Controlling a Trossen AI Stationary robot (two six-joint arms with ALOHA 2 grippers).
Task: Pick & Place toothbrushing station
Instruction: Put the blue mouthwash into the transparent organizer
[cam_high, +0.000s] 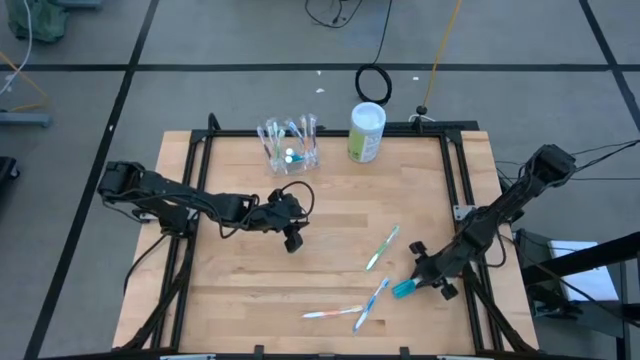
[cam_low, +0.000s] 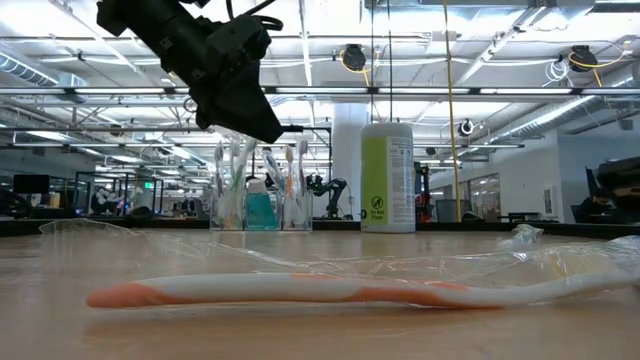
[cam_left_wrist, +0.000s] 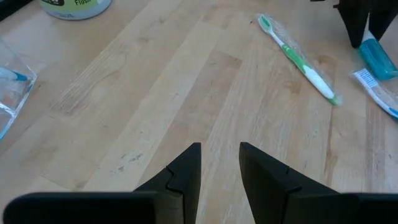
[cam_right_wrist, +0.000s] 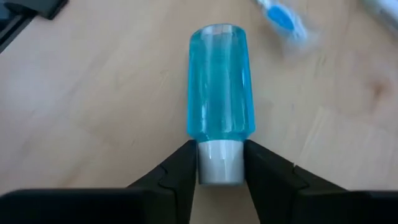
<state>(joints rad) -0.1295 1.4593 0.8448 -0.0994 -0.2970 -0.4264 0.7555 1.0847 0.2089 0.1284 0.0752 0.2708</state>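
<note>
The clear holder (cam_high: 288, 145) stands on its base at the table's far side with several toothbrushes and a blue bottle upright in it; it also shows in the low view (cam_low: 260, 195). My right gripper (cam_high: 428, 274), at the table's near right, is shut on a short blue bottle. My left gripper (cam_high: 292, 238) hangs above the table's middle, narrowly open and empty (cam_left_wrist: 221, 163). A green toothbrush (cam_high: 381, 248), a blue one (cam_high: 372, 303) and a pink-white one (cam_high: 333, 313) lie flat on the table. My right gripper pinches the bottle's white cap (cam_right_wrist: 219, 163) between its two fingers. The fingers come from the table's right, slanting down, and lie along the bottle's axis. The blue body (cam_right_wrist: 219, 81) sticks out ahead of the fingertips. I cannot tell whether it rests on the table.
A tall white-and-green canister (cam_high: 366, 132) stands right of the holder. The black frame rails (cam_high: 455, 170) run along the table's sides. Bare wood lies between my left gripper and the holder. In the low view a wrapped toothbrush (cam_low: 300, 290) lies close to the camera.
</note>
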